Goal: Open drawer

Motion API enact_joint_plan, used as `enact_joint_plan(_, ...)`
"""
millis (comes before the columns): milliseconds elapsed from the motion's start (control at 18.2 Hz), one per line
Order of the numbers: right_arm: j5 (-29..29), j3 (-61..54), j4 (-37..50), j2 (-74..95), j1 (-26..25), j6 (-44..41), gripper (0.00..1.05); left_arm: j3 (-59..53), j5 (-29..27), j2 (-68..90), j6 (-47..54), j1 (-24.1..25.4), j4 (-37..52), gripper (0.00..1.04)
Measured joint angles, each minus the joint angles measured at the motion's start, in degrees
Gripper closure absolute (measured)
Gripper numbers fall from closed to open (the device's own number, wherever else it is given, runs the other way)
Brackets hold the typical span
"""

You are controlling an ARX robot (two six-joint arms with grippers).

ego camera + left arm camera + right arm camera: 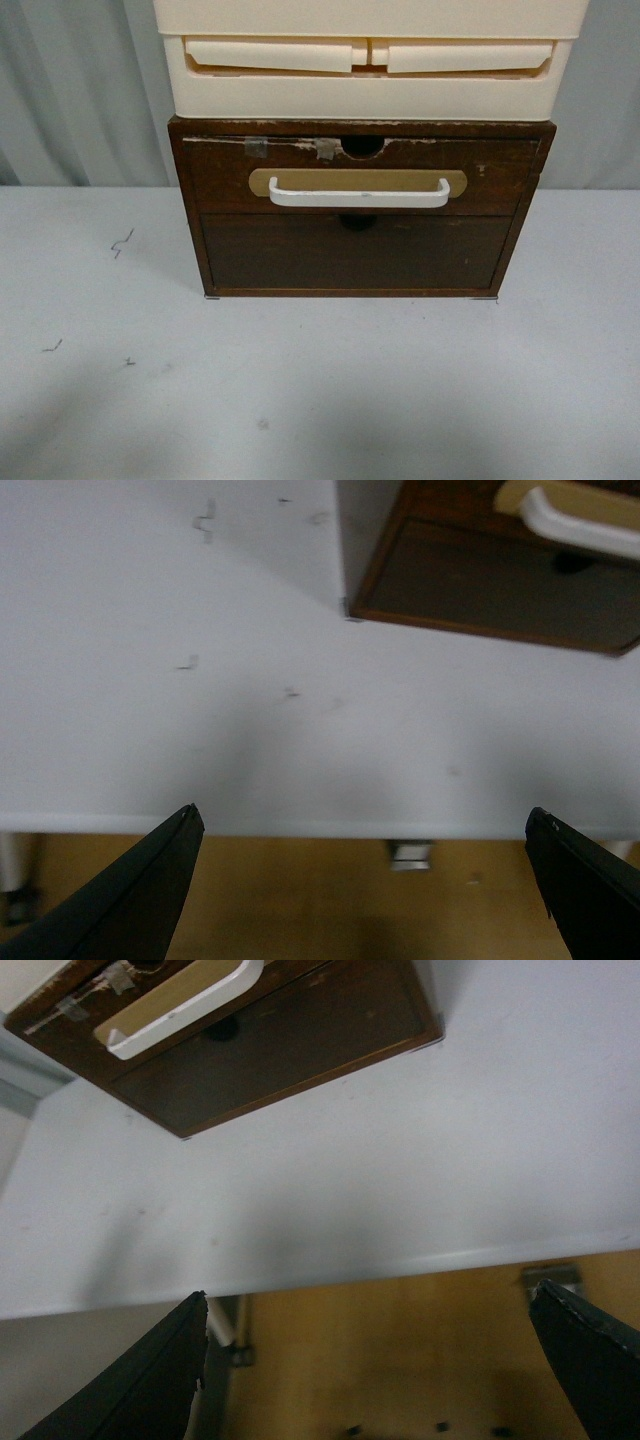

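Observation:
The drawer (220,175) is the upper one of a dark-brown wooden cabinet on the white table. It is shut, with a white bar handle (358,194) on a tan oval plate, and a half-round notch and tape on its top edge. The handle also shows in the left wrist view (580,522) and in the right wrist view (185,1008). My left gripper (365,825) is open and empty, back at the table's near edge. My right gripper (370,1305) is open and empty, also off the near edge. Neither arm shows in the front view.
A plain dark handleless panel (355,252) lies below the drawer. Cream plastic drawers (370,60) stand on top of the cabinet. The white table (300,390) stretches in front, with small dark marks at the left. Grey curtain hangs behind. Brown floor shows past the table edge.

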Motion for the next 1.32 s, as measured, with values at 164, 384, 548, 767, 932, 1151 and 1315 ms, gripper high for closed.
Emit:
enact_joint_plan(164,-2.86,-0.04,20.33,17.38,3.93,16.55,0.06,0.61,6.45,15.93,-18.01,-4.09,18.10,0.07)
enact_joint_plan(384,6.45,3.52,77.85,59.21,15.15,50.18,0.06,6.16,10.67,48.28,-46.45,-9.38,59.30,0.07)
enact_joint_plan(548,11.41,11.56,87.60,73.07,18.58,57.42,0.06,10.40,9.57,63.19,-55.12,-12.20,73.13,0.07)
enact_joint_plan(767,12.92,17.14,87.52,79.36,19.17,58.82,0.06,15.89,9.40,71.89,-60.61,-13.31,79.10,0.07)
enact_joint_plan(932,13.79,20.57,87.41,82.90,19.80,58.97,0.06,20.85,10.43,77.66,-62.66,-14.34,80.13,0.07)
enact_joint_plan(1151,14.36,23.89,87.54,85.22,19.93,58.93,0.06,24.37,10.97,80.46,-63.19,-14.64,79.60,0.07)
enact_joint_plan(1315,14.80,26.97,85.74,87.01,20.24,58.62,0.06,27.93,12.33,83.34,-63.49,-14.64,79.08,0.07)
